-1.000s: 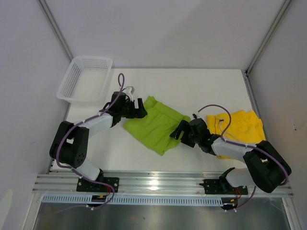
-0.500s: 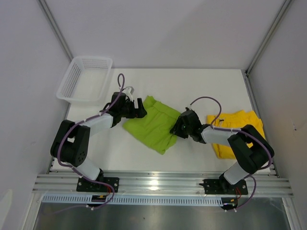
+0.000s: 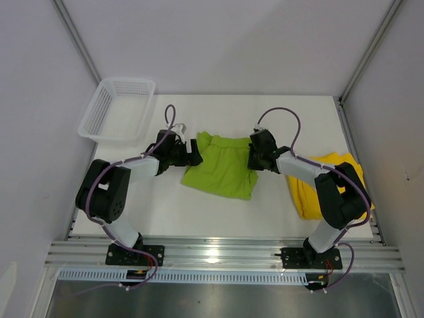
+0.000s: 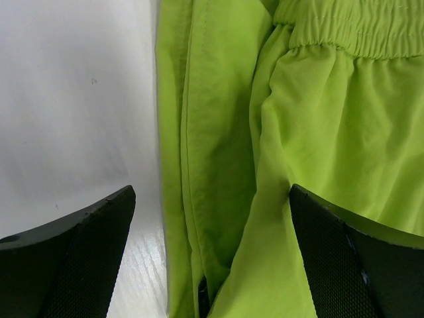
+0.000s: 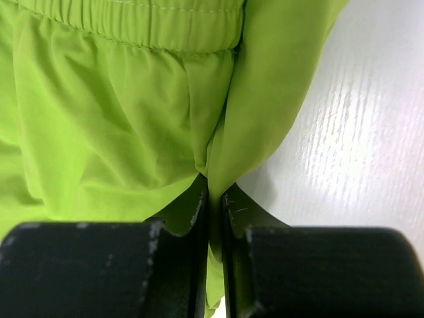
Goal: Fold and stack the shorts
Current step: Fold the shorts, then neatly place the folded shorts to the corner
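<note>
Altogether: one lime pair (image 3: 222, 171), one yellow pair (image 3: 344, 172), one basket (image 3: 112, 138).

Fingers (image 5: 192, 215) pinching the green shorts (image 5: 119, 112)
Both black fingers press together on a fold at the right edge of the shorts, below the elastic waistband (image 5: 146, 20); white tabletop (image 5: 358, 132) shows right of the shorts.

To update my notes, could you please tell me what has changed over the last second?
The right end effector shut on the green shorts' right edge and dragged them squarer. The left end effector stayed open at their left edge; yellow shorts and basket unmoved.
</note>
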You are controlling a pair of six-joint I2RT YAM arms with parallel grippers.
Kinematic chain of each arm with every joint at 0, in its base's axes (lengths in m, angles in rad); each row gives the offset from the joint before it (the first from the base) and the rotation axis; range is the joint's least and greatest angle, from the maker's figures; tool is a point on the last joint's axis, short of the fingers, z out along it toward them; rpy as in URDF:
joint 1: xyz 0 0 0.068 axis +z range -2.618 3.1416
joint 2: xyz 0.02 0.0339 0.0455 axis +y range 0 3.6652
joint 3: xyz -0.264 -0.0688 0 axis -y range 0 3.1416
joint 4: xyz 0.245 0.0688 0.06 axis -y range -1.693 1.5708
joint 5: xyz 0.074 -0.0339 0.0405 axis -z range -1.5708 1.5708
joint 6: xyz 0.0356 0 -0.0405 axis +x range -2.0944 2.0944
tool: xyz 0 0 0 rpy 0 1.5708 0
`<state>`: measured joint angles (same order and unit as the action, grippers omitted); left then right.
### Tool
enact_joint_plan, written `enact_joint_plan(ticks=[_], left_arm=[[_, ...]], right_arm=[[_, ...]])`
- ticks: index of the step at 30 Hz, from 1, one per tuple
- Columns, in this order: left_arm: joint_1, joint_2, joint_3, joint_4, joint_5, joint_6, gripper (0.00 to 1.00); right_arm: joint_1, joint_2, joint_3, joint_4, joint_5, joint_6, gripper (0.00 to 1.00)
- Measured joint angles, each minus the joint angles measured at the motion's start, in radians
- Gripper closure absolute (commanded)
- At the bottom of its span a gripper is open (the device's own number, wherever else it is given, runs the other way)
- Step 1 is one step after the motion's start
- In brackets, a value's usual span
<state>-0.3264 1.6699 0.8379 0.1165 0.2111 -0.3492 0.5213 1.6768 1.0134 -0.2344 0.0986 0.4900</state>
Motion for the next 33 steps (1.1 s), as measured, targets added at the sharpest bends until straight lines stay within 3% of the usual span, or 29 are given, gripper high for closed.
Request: enact_joint_plan(ticks=[8,16,17,20,25,28,29,31,33], left_arm=[[0.0,0.062,0.041,0.002,0.0,-0.001,0.01],[0.0,0.17,0.154,0.008,0.003,-0.017,0.13],[0.0,0.183,0.169,0.009,0.003,-0.019,0.22],[0.0,0.211,0.195,0.01,0.004,-0.027,0.36],[-0.01,0.23,0.209,0.008,0.0,-0.036,0.45],[-0.026,0.23,0.206,0.01,-0.009,-0.042,0.56],[-0.033,0.23,0.201,0.014,-0.011,-0.043,0.71],[-0.047,0.23,0.187,0.032,-0.018,-0.056,0.87],[-0.06,0.227,0.16,0.058,-0.022,-0.069,0.97]], right_arm=[[-0.004,0.032,0.038,-0.048,0.009,-0.095,0.91],[-0.006,0.054,0.038,-0.048,0.005,-0.116,0.92],[-0.006,0.054,0.038,-0.048,0.005,-0.119,0.92],[-0.006,0.055,0.04,-0.048,0.002,-0.126,0.93],[-0.007,0.065,0.048,-0.05,-0.002,-0.127,0.93],[-0.008,0.066,0.049,-0.052,-0.007,-0.126,0.94],[-0.008,0.066,0.05,-0.052,-0.009,-0.127,0.94],[-0.008,0.066,0.05,-0.055,-0.009,-0.126,0.94],[-0.01,0.066,0.056,-0.068,-0.008,-0.127,0.99]])
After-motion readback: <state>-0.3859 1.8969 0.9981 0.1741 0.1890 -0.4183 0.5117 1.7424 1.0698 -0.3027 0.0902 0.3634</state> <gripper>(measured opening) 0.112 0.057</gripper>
